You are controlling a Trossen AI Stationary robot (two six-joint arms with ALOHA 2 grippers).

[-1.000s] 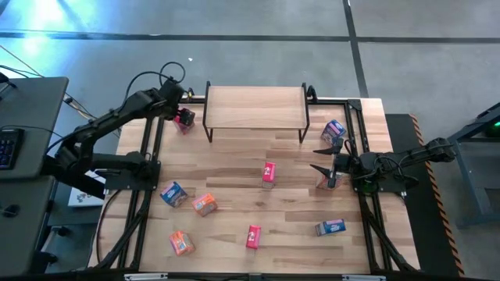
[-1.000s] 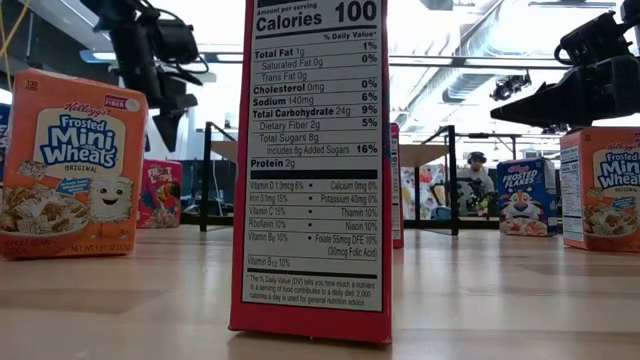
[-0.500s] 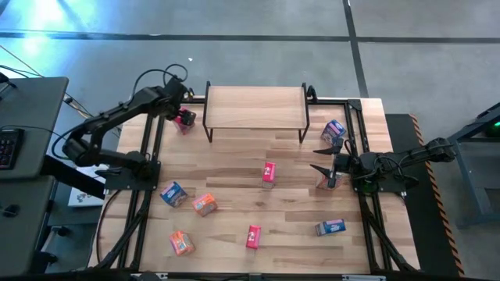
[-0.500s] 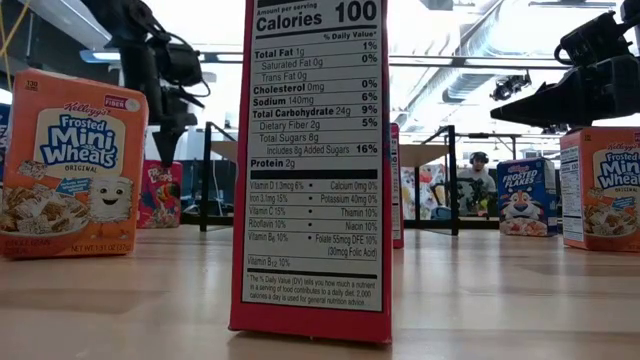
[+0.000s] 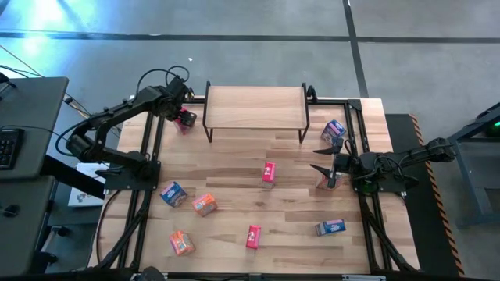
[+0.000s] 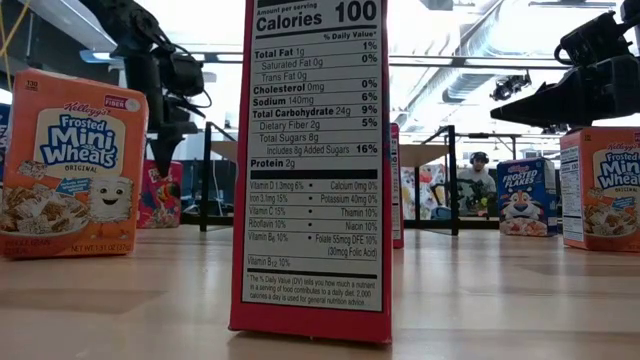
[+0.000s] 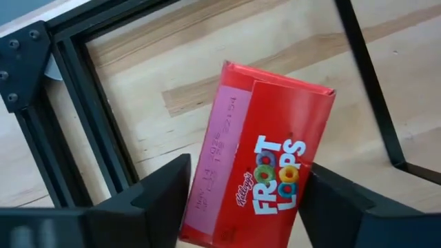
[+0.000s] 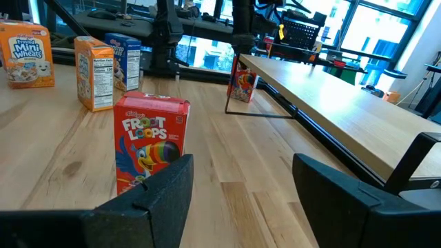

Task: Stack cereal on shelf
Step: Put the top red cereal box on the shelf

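cereal boxes sit scattered over the wooden table (image 5: pixel 234 168), none on the shelf (image 5: pixel 254 107), whose bare top board stands at the table's 12 o'clock edge. one red froot loops box (image 5: pixel 184 119) lies just off the shelf's 9 o'clock side, beside its black leg. the left gripper (image 5: pixel 178 115) is down over this box; in the left wrist view the box (image 7: pixel 258 176) fills the gap between the two dark fingers (image 7: pixel 155 193), which sit close on either side, though whether they press it cannot be told.

a second red box (image 5: pixel 269 173) stands near the table's centre and a third red box (image 5: pixel 253 236) toward 6 o'clock. a blue box (image 5: pixel 173 193) and two orange boxes (image 5: pixel 205 204) (image 5: pixel 181 243) group around 8 o'clock. at 3 o'clock is an orange box, with a blue box (image 5: pixel 333 129) toward 2 o'clock and another blue box (image 5: pixel 330 227) toward 5 o'clock.

the right gripper (image 5: pixel 323 158) waits at the 3 o'clock side, fingers spread apart with nothing between them, facing the centre red box.
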